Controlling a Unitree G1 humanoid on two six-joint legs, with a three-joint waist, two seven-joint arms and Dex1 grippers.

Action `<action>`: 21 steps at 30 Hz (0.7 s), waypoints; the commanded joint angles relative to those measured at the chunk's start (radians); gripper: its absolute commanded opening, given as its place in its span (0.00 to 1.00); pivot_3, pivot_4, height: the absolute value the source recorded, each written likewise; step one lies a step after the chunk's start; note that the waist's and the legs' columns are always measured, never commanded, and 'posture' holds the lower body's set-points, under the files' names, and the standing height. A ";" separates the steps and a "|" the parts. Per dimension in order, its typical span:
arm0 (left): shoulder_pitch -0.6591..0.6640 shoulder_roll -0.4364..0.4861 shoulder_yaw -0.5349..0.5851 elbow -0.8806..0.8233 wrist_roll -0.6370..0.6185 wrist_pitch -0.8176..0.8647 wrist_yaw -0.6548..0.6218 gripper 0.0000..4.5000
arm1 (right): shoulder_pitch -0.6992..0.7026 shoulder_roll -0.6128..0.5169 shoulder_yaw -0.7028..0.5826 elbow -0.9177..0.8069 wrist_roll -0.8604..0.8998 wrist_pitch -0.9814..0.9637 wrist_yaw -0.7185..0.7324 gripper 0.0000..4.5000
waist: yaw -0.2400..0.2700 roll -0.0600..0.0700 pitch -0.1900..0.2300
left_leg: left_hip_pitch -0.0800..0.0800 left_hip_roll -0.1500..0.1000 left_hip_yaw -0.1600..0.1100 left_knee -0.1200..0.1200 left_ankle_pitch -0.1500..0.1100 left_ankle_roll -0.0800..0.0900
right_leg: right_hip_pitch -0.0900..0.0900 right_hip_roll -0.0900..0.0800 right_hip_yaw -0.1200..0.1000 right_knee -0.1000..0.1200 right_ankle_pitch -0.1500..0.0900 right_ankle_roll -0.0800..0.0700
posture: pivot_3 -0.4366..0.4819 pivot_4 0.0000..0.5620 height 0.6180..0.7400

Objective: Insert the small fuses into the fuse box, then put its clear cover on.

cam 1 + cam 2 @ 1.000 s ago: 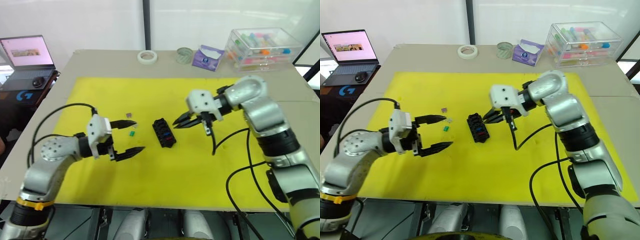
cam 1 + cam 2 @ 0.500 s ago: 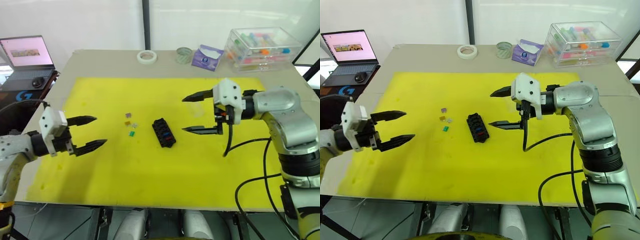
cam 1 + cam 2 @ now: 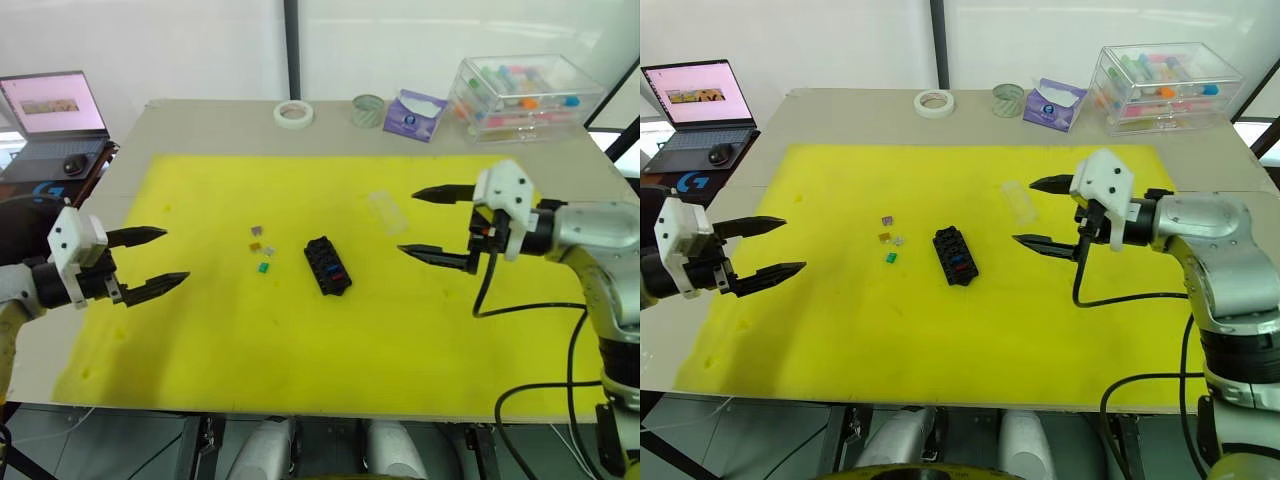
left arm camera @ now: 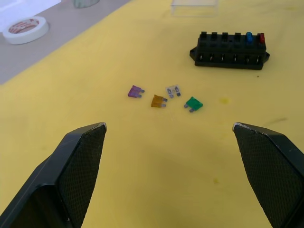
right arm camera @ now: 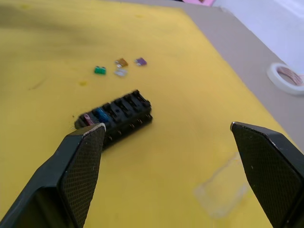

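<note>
The black fuse box (image 3: 327,266) lies in the middle of the yellow mat (image 3: 300,340), with a blue fuse (image 4: 248,36) and a red fuse (image 4: 260,37) seated at one end. Several loose small fuses lie just to its left: purple (image 4: 136,92), amber (image 4: 157,100), grey (image 4: 173,90) and green (image 4: 194,103). The clear cover (image 3: 385,210) lies flat on the mat, right of and behind the box. My right gripper (image 3: 406,222) hovers open and empty, right of the box and close to the cover. Near the mat's left edge, my left gripper (image 3: 176,255) is open and empty, well left of the fuses.
Along the table's far edge stand a tape roll (image 3: 294,113), a small green-tinted ring (image 3: 368,110), a purple packet (image 3: 415,115) and a large clear box of coloured tubes (image 3: 525,90). A laptop (image 3: 55,105) sits off the table at far left.
My right gripper, nearly shut at the fuse box a second ago, has opened wide and drawn back to the right. My left gripper has pulled back left, away from the loose fuses.
</note>
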 commanded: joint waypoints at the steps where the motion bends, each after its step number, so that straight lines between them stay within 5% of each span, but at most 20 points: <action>1: -0.007 0.004 0.041 0.010 0.006 -0.029 0.006 1.00 | 0.032 -0.022 -0.075 -0.020 0.022 -0.015 -0.031 1.00 | 0.000 0.000 0.000 | 0.000 0.000 0.000 0.000 0.000 0.000 | 0.000 0.000 0.000 0.000 0.000 0.000 | 0.48 0.27 1.00; 13: -0.014 -0.012 0.026 0.022 0.029 -0.065 0.024 1.00 | 0.065 -0.020 -0.076 -0.035 0.035 -0.023 -0.086 1.00 | -0.001 0.000 0.000 | 0.000 0.000 0.000 0.000 0.000 0.000 | 0.000 0.000 0.000 0.000 0.000 0.000 | 0.48 0.27 1.00; 21: 0.062 -0.061 0.051 -0.097 -0.018 0.032 0.103 1.00 | -0.074 0.021 0.071 -0.049 0.053 -0.001 -0.066 1.00 | -0.008 0.001 0.000 | 0.000 0.000 0.000 0.000 0.000 0.000 | 0.000 0.000 0.000 0.000 0.000 0.000 | 0.48 0.27 1.00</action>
